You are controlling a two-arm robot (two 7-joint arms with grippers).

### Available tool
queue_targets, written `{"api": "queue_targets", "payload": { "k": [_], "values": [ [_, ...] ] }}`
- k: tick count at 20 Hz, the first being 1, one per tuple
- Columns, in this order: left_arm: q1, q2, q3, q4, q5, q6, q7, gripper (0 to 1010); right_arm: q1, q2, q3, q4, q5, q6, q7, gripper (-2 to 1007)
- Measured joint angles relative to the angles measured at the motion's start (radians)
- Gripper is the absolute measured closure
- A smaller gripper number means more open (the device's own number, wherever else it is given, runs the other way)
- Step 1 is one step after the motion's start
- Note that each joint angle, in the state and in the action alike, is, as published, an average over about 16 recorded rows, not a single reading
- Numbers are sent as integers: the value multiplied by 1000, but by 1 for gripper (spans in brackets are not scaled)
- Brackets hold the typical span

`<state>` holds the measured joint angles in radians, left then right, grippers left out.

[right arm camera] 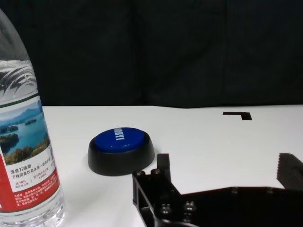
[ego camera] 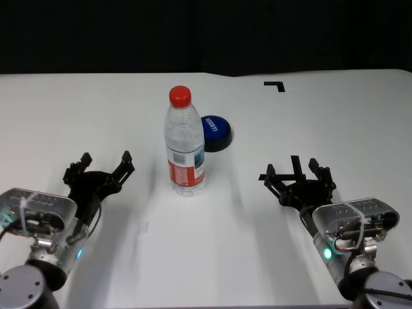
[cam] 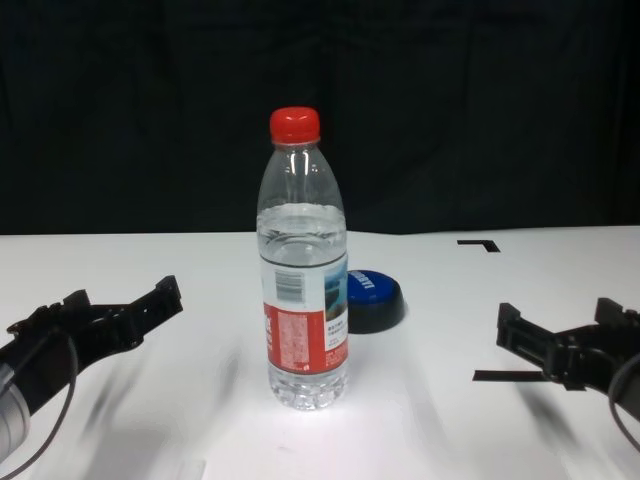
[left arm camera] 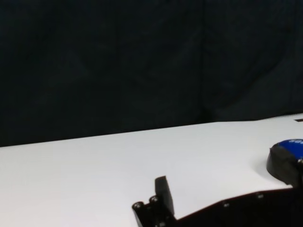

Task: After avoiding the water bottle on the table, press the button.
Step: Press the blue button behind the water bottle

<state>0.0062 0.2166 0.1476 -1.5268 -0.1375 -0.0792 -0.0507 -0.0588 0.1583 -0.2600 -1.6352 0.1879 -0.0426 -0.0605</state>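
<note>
right gripper [ego camera: 297,175] hovering with jaws spread, nothing held | button [ego camera: 216,132] lying ahead and inward of it, path unobstructed | water bottle [ego camera: 185,143] standing upright between button and left gripper [ego camera: 100,168], also spread | right arm judged better placed

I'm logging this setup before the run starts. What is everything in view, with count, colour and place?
water bottle: one, clear with red cap and red, white and blue label, upright at the table's middle.
button: one, blue dome on black base, just behind the bottle, toward the robot's right.
tape marks: two, black, one L-shaped at far right of the table, one by the right tool.
table: one, white.
left tool: one, black, open, low at near left.
right tool: one, black, open, low at near right.
</note>
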Motion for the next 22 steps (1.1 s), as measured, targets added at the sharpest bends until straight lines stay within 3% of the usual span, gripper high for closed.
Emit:
{"api": "queue_targets", "payload": {
  "k": [22],
  "values": [
    [0,0,0,0,0,0,0,7,0,0,0,0,0,0,0,2]
  ]
}}
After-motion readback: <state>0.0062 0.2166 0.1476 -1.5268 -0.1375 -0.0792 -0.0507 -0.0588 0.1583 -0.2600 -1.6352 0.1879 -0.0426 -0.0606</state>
